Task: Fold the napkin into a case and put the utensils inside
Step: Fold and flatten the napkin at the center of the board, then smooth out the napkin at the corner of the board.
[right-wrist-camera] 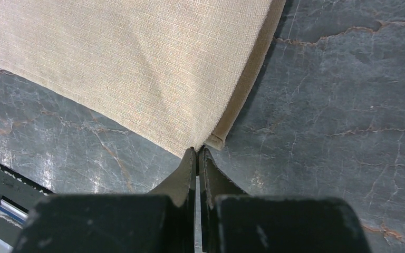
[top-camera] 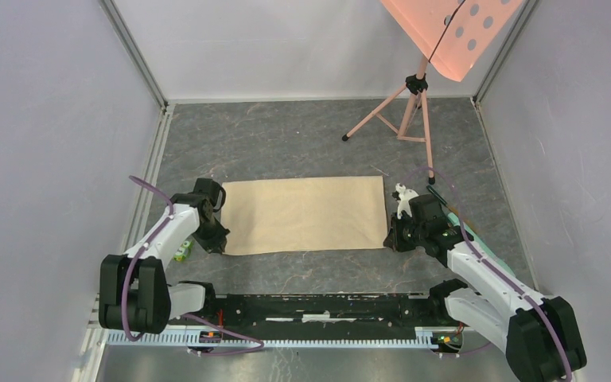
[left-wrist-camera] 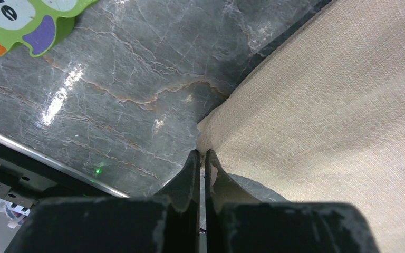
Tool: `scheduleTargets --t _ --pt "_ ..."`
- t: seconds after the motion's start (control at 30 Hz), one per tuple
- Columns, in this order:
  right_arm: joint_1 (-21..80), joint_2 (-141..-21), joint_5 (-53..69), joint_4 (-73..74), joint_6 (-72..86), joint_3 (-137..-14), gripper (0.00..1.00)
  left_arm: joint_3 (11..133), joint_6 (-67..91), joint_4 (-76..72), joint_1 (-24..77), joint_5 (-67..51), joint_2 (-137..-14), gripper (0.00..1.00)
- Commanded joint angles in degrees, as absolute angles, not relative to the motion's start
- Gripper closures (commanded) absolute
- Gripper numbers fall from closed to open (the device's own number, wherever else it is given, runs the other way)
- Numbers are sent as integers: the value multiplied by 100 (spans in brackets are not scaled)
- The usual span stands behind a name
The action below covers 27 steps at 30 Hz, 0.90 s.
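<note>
The beige napkin (top-camera: 306,213) lies as a flat wide rectangle in the middle of the table. Its right edge shows doubled layers in the right wrist view (right-wrist-camera: 137,68). My left gripper (top-camera: 221,243) is shut on the napkin's near left corner (left-wrist-camera: 201,154), where the cloth (left-wrist-camera: 337,105) lifts slightly off the table. My right gripper (top-camera: 390,239) is shut on the near right corner (right-wrist-camera: 197,150). The gold utensils do not show in any view.
A small green frog toy (top-camera: 183,252) sits by the left arm and shows in the left wrist view (left-wrist-camera: 26,21). A mint-green cylinder (top-camera: 484,245) lies partly hidden behind the right arm. A pink stand on a tripod (top-camera: 414,103) stands at the back right.
</note>
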<state>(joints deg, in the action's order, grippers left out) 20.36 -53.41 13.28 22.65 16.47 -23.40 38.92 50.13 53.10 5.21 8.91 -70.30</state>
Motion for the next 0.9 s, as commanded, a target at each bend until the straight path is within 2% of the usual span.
scheduleTargets --t 0.0,0.87 --pt "2048 -5390 1350 1989 1671 -2271 100 3896 5195 5163 504 1000 -7118 98" --pt "2048 -5503 1404 1726 1757 -2167 100 3979 5050 4822 501 1172 -7443 98"
